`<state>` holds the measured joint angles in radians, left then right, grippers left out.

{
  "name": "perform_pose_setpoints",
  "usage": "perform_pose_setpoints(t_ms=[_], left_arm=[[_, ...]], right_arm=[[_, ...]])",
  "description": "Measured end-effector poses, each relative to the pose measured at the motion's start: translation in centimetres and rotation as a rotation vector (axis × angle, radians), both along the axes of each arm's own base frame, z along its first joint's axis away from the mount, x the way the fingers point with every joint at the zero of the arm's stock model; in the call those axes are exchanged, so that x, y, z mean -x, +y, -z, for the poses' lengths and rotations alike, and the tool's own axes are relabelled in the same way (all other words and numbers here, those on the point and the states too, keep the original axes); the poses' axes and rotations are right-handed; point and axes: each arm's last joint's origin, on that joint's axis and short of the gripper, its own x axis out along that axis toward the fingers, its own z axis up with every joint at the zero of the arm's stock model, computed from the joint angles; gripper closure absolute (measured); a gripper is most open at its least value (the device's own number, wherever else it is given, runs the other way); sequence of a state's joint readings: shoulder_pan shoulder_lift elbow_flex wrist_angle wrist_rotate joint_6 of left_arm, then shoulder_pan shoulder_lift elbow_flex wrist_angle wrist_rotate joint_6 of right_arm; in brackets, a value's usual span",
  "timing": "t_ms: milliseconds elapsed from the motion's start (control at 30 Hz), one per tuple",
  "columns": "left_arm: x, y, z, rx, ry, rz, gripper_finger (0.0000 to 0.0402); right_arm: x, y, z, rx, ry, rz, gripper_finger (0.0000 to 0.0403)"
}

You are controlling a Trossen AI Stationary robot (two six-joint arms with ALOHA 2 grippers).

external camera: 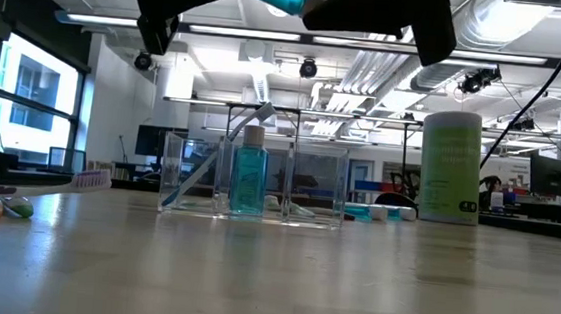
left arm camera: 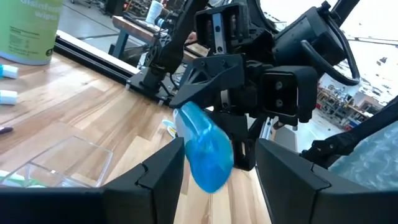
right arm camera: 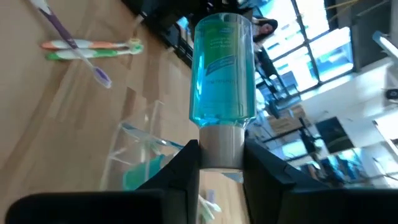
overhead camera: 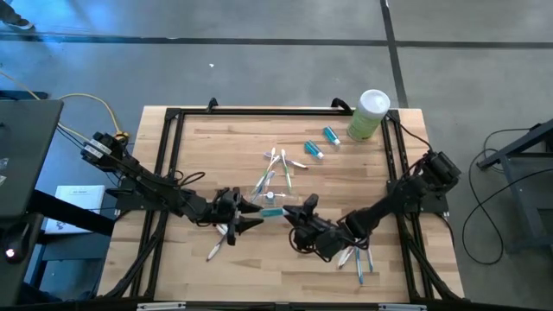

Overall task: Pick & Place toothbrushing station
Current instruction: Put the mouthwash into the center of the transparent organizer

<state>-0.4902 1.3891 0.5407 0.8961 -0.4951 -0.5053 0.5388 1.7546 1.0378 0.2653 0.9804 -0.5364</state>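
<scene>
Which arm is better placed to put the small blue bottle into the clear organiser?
Right, probably: the right gripper grips the small blue bottle by its cap, while the left gripper only brackets it, jaws open, beside the clear organiser.

A pale wood-plank counter point(overhead camera: 216, 147) with a black frame carries a clear organizer point(external camera: 254, 180), standing mid-counter. Two small blue tubes point(overhead camera: 318, 142) lie near a tall green canister point(overhead camera: 369, 115) at the far right corner. Loose toothbrushes point(overhead camera: 216, 246) lie along the near edge.
</scene>
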Motion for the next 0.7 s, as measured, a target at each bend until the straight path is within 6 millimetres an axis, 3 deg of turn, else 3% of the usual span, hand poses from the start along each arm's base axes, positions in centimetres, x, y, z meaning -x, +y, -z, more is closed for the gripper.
perform_pose_setpoints(t_ms=[433, 700], left_arm=[[-1.4, 1.2, 1.8, 0.018, 0.055, -0.05, 0.0209], [-1.6, 1.3, 1.7, 0.032, 0.031, -0.058, 0.0209]], right_arm=[[-0.2, -0.6, 0.2, -0.011, 0.016, 0.011, 0.0318], [-0.2, -0.6, 0.3, -0.011, 0.023, 0.002, 0.0318]])
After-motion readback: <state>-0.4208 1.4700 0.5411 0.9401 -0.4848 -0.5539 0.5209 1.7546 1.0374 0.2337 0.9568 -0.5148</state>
